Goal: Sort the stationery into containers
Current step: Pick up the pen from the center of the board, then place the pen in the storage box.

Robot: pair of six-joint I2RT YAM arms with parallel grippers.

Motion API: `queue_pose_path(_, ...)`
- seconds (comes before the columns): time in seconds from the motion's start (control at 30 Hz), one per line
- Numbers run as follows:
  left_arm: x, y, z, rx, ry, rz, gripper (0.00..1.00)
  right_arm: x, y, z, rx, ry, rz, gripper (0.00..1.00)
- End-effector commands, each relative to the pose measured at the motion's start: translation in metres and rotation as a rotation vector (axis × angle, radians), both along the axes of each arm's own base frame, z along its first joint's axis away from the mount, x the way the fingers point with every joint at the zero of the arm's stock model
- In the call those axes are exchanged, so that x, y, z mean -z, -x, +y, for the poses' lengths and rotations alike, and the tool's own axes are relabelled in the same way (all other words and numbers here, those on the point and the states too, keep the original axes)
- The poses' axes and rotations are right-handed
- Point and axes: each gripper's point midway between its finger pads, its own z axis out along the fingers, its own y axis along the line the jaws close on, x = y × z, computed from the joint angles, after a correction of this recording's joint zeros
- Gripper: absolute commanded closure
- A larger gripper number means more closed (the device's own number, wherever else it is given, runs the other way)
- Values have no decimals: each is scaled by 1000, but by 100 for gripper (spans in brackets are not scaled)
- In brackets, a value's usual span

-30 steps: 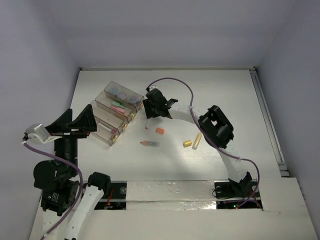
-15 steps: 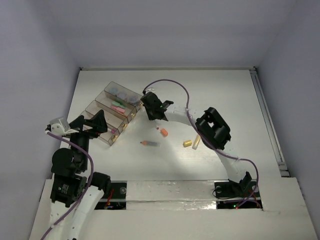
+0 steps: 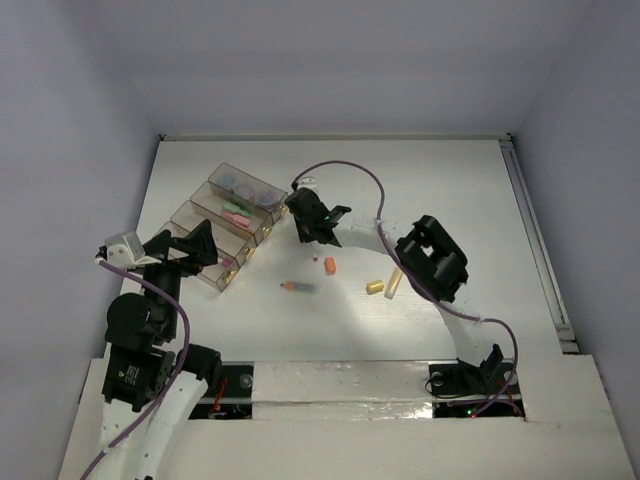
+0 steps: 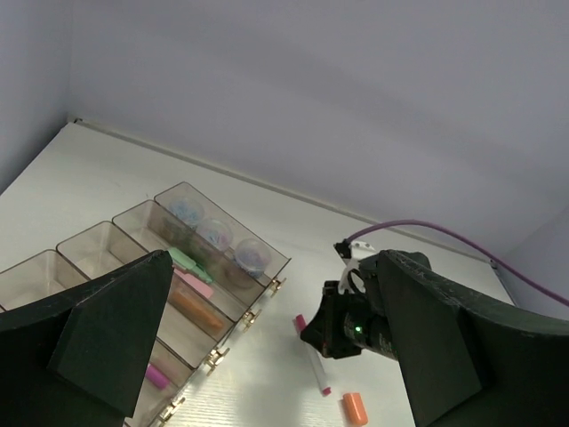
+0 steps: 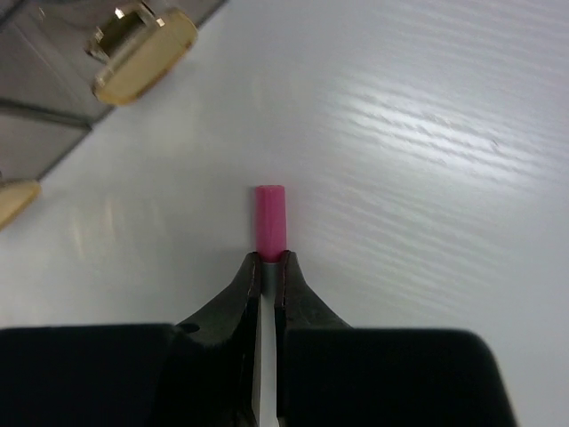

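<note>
Pinches pen [image 5: 270, 222] by pink end in right gripper [image 5: 268, 260], beside containers [image 3: 228, 225], likely for lengthwise drop-in. Parks left gripper [image 3: 185, 245] near containers, fingers wide (empty).

Four smoky boxes [image 3: 200, 215] are sitting in a row at left, a pink-tipped pen [image 5: 270, 218] being pinched just right of them.

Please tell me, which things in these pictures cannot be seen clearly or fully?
Right wrist view: the pen shows only its pink end; the shut right gripper hides its body.
Left wrist view: a finger of the left gripper covers part of the nearest containers, so their contents are partly hidden.
Top view: the grey item on the table is too small to identify.
</note>
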Motion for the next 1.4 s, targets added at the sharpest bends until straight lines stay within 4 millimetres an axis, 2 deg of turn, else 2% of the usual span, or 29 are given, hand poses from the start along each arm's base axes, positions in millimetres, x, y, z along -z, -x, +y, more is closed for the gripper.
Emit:
queue_pose_path(0.0, -6, -4, -2, 5, -8, -20, 1, -88, -7, 7, 4, -155, -182, 100)
queue_pose_path(0.03, -6, -5, -3, 7, -10, -21, 1, -83, 2, 0, -19, -148, -180, 100)
queue_pose_path(0.13, -7, -5, -5, 18, -8, -24, 1, -121, 17, 11, -130, -254, -214, 100)
queue_pose_path(0.23, -5, -7, -5, 15, -11, -17, 1, -159, 35, 35, -261, -421, -231, 100)
queue_pose_path(0.27, -5, -7, -5, 14, -10, -17, 1, -165, 46, 46, -330, -477, -211, 100)
queue_pose_path(0.3, -5, -7, -4, 10, -8, -15, 1, -182, 51, 58, -378, -550, -229, 100)
queue_pose_path(0.37, -5, -8, -3, 6, -6, -12, 1, -189, 63, 78, -482, -634, -197, 100)
queue_pose_path(0.4, -5, -8, -3, 5, -8, -12, 1, -209, 63, 92, -518, -702, -206, 100)
queue_pose_path(0.43, -5, -9, -3, 2, -7, -11, 1, -215, 65, 101, -550, -740, -197, 100)
queue_pose_path(0.47, -5, -8, -3, 1, -5, -13, 1, -203, 73, 118, -609, -768, -148, 100)
queue_pose_path(0.5, -5, -8, -2, -2, -6, -11, 1, -226, 76, 133, -641, -840, -165, 100)
queue_pose_path(0.53, -3, -9, -2, -3, -6, -5, 1, -229, 75, 140, -661, -863, -162, 100)
queue_pose_path(0.57, -3, -10, -2, -5, -7, -4, 1, -230, 83, 151, -696, -883, -151, 100)
queue_pose_path(0.6, -2, -10, -2, -6, -6, 1, 1, -216, 84, 164, -707, -891, -140, 100)
queue_pose_path(0.63, -3, -10, -1, -8, -6, -1, 1, -229, 80, 171, -713, -921, -154, 100)
queue_pose_path(0.67, -4, -9, -1, -8, -5, -4, 1, -229, 85, 180, -732, -934, -142, 100)
queue_pose_path(0.7, -4, -9, -1, -8, -3, -5, 2, -219, 91, 190, -754, -954, -112, 100)
queue_pose_path(0.73, -3, -10, -2, -6, -2, -4, 2, -218, 89, 194, -755, -967, -110, 100)
queue_pose_path(0.77, -4, -10, -2, -6, -2, -4, 2, -228, 94, 202, -774, -990, -120, 100)
queue_pose_path(0.8, -3, -10, -2, -6, -2, -2, 2, -227, 93, 205, -781, -993, -117, 100)
queue_pose_path(0.83, -3, -10, -2, -6, -2, -2, 3, -217, 98, 214, -790, -987, -103, 100)
queue_pose_path(0.87, -3, -10, -2, -6, -2, -2, 3, -225, 104, 221, -807, -999, -116, 100)
queue_pose_path(0.9, -3, -10, -2, -6, -2, -2, 3, -221, 103, 223, -807, -988, -102, 100)
queue_pose_path(0.97, -3, -10, -2, -6, -2, -4, 3, -208, 115, 237, -832, -964, -84, 100)
queue_pose_path(1.03, -3, -10, -2, -6, 0, -4, 3, -206, 117, 243, -832, -946, -93, 100)
queue_pose_path(1.2, -3, -9, -3, 2, -1, -6, 3, -173, 113, 253, -790, -910, -66, 100)
queue_pose_path(1.27, -3, -9, -3, 2, -1, -6, 3, -173, 110, 256, -788, -910, -65, 100)
queue_pose_path(1.3, -3, -9, -3, 2, -1, -6, 3, -163, 109, 258, -785, -899, -50, 100)
queue_pose_path(1.37, -3, -10, -3, 1, -1, -4, 3, -166, 108, 260, -787, -905, -57, 100)
